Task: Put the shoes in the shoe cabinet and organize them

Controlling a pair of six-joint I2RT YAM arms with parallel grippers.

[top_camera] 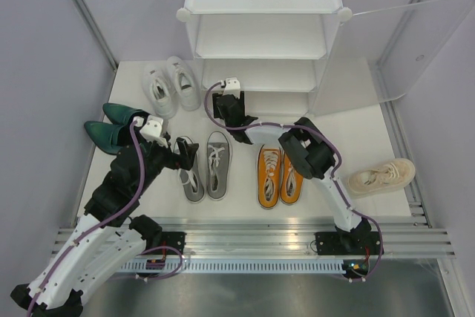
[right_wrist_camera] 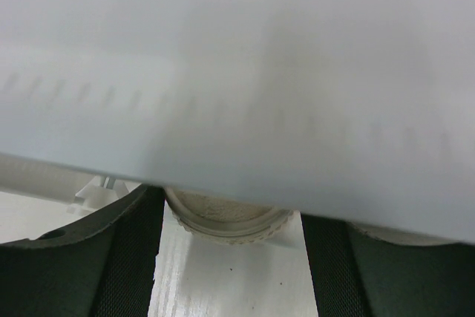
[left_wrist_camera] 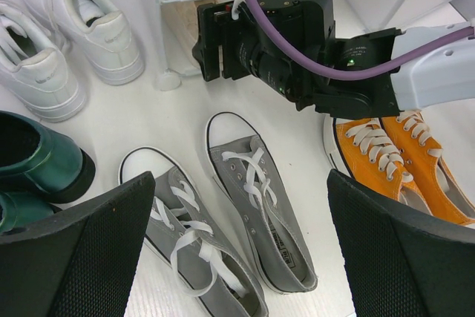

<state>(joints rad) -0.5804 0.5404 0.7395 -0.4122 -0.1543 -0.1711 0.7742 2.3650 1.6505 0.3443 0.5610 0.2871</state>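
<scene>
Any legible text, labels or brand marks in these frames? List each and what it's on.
No text can be read in any view.
Grey lace-up: a printed insole label near the heel, too blurred to read.
White sneaker: a faint mark on the side, too small to read.

Right wrist feed's nearly all blurred white panel (right_wrist_camera: 237, 57) for me; a cream rounded thing (right_wrist_camera: 226, 220) peeks beneath, I can't identify it.
</scene>
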